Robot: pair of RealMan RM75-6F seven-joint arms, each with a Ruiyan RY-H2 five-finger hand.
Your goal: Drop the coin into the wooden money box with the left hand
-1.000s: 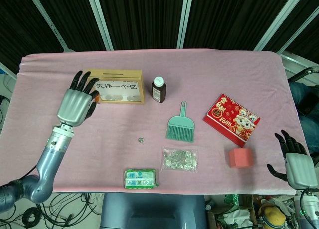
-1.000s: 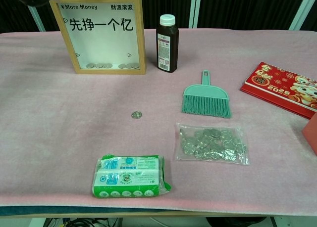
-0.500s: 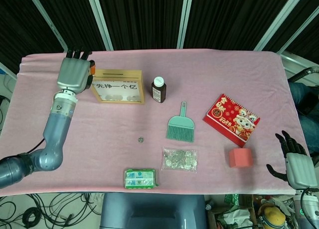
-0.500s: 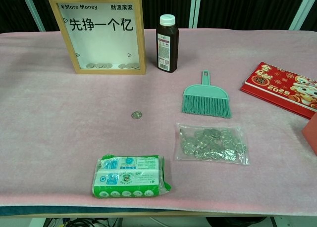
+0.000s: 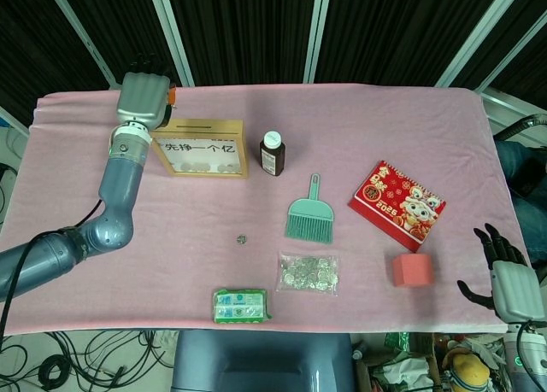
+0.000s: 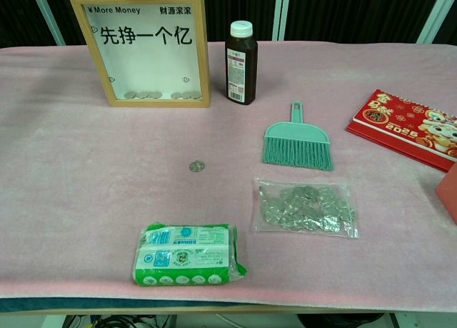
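Pink cloth: only the head view shows the left robot hand [image 5: 143, 95], grip unclear, behind the money box [image 5: 202, 148].

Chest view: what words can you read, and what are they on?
"¥ More Money", "财源滚滚", "先挣一个亿": money box.
"2026": red calendar.
Brown bottle label: too small to read.
Green packet print: too small to read.

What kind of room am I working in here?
Likely a robot lab or test bench: a pink-clothed table backed by black curtains, loose cables underneath, and staged props like the wooden money box.
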